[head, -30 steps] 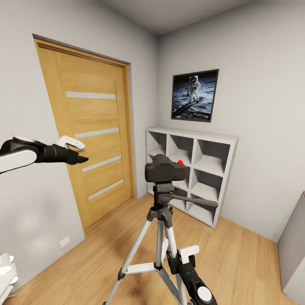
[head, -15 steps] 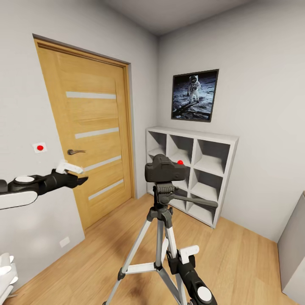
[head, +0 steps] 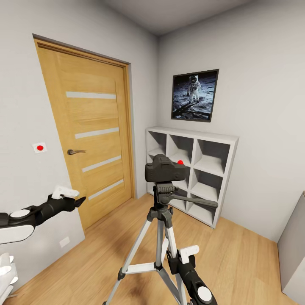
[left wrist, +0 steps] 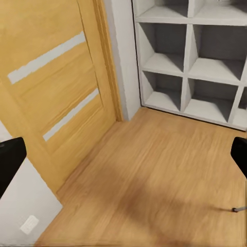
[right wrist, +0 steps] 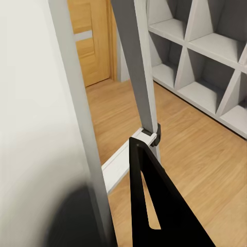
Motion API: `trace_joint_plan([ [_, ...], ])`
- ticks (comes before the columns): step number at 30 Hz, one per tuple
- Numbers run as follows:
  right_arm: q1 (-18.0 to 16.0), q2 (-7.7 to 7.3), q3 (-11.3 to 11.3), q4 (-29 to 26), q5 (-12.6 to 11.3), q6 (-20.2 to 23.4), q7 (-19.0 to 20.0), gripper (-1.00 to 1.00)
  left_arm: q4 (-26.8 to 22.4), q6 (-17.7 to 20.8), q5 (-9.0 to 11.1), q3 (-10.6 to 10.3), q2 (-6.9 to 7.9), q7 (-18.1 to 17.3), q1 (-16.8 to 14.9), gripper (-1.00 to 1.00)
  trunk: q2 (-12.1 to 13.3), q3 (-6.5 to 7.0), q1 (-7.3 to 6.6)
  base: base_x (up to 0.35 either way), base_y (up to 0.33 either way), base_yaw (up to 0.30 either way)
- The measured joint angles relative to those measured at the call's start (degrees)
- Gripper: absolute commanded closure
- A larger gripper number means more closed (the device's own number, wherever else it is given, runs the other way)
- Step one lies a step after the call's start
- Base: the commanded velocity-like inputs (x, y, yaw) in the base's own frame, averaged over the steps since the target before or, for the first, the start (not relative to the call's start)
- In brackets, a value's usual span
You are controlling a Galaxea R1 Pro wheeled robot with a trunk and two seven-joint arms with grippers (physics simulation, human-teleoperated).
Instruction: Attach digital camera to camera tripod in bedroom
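The black digital camera [head: 165, 168], with its red button [head: 180, 162] on top, sits on the head of the camera tripod [head: 160, 220] in the middle of the bedroom. The tripod's black pan handle [head: 199, 201] points right. My left gripper [head: 76, 198] is open and empty. It hangs well left of the camera, low in front of the wall beside the door. Its fingers [left wrist: 11, 159] sit at the edges of the left wrist view over bare floor. My right gripper [head: 181, 256] is shut, close to a silver tripod leg [right wrist: 135, 62] near the leg brace [right wrist: 121, 162].
An oak door [head: 91, 127] with frosted strips and a handle [head: 76, 151] fills the left wall. A wall switch with a red dot [head: 40, 147] is beside it. White cube shelves [head: 199, 169] stand in the far corner under an astronaut picture [head: 195, 95]. Grey furniture [head: 294, 254] is at the right edge.
My left arm has dropped from door-handle height to lower down, uncovering the door handle and the red-dot switch. The camera, tripod and right arm have not moved.
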Motion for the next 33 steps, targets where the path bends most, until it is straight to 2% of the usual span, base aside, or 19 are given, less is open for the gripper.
trace_joint_plan([
  [9, 0.0, 0.01, 0.01, 0.01, 0.0, -0.01, 0.0, 1.0, 0.01, -9.11, 0.11, -0.42, 0.06, 1.79, 7.47, -1.0, 0.0, 0.0, 0.0, 0.0, 0.0, 0.0],
  [14, -0.01, 0.01, 0.02, 0.02, -0.01, -0.02, 0.0, 1.0, 0.05, -12.03, 0.15, -0.52, 0.06, 2.02, 10.36, -1.0, 0.0, 0.0, 0.0, 0.0, 0.0, 0.0],
  [16, -0.01, 0.03, 0.03, 0.03, -0.01, -0.03, -0.02, 1.0, 0.06, -12.97, 0.13, -0.55, 0.07, 3.66, 12.12, -1.0, 0.0, 0.0, 0.0, 0.0, 0.0, 0.0],
  [33, 0.0, -0.03, -0.05, -0.02, -0.03, -0.03, 0.0, 1.0, -0.01, -13.31, 0.08, -0.57, -0.02, 5.19, 13.25, -1.0, 0.0, 0.0, 0.0, 0.0, 0.0, 0.0],
])
